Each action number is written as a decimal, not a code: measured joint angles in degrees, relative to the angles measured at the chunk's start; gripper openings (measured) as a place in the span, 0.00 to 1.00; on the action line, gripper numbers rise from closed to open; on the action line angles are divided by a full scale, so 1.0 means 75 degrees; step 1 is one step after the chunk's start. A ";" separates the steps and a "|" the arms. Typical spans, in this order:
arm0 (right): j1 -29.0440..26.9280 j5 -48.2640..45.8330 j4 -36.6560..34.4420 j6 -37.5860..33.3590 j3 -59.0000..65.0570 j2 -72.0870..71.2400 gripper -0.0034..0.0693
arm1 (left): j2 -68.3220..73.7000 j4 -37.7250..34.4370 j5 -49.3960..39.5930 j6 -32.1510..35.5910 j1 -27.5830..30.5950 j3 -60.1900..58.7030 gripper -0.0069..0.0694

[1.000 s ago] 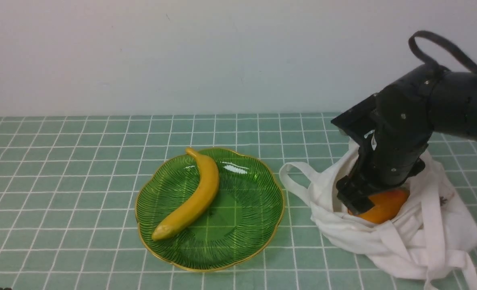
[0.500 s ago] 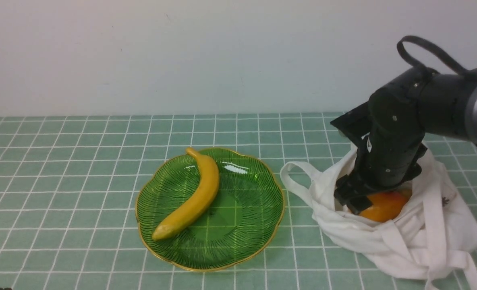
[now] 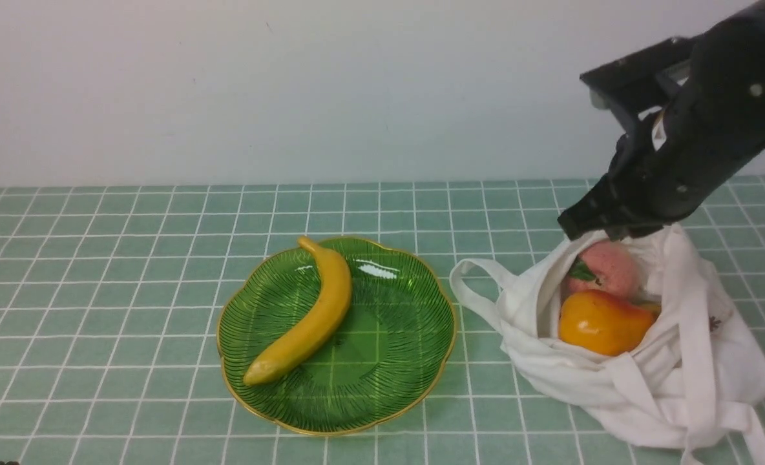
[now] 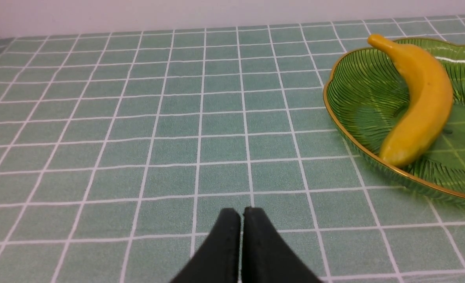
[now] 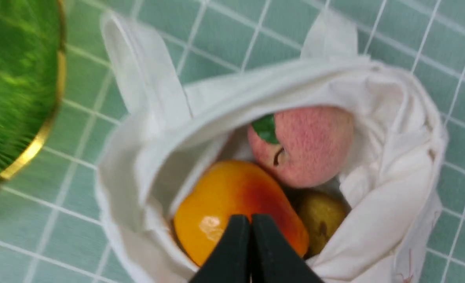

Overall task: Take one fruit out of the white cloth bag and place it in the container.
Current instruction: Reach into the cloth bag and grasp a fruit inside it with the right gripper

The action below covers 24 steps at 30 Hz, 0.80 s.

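Where the right jaws are held: above the open mouth of the white cloth bag (image 3: pixel 680 381), clear of the cloth, as seen in the front view.
Right jaws: pressed together with nothing between them; the two black fingers (image 5: pixel 232 251) are seen touching along their length in the right wrist view.
Fruit (image 3: pixel 605 323): left inside the bag, below the right jaws and not touched by them; glossy orange-yellow skin with a red blush is shown.
Peach (image 3: pixel 605 268): lodged in the bag against the far side of the fruit, nearer to the right jaws than the fruit is.
Third fruit (image 5: pixel 321 220): a dull yellow-green one is tucked beside the fruit, partly hidden by cloth.
Container (image 3: pixel 389 336): set on the desk (image 3: pixel 98 271), lower than the right jaws and off to their left, just beside the bag.
Banana (image 3: pixel 311 316): laid in the container, along its left half.
Left jaws: closed together and empty, held low over bare desk; the container is seen ahead of them, well apart.
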State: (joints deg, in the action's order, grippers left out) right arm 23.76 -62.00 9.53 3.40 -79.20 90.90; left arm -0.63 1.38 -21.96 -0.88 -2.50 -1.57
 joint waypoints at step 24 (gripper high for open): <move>0.0000 -0.0707 0.0061 -0.0699 -0.0032 0.2499 0.99 | 0.0000 0.0000 0.0000 0.0000 0.0000 0.0000 0.08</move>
State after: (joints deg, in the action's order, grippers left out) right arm 23.76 -67.30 9.99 -1.84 -79.44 109.64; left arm -0.63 1.38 -21.96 -0.88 -2.50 -1.57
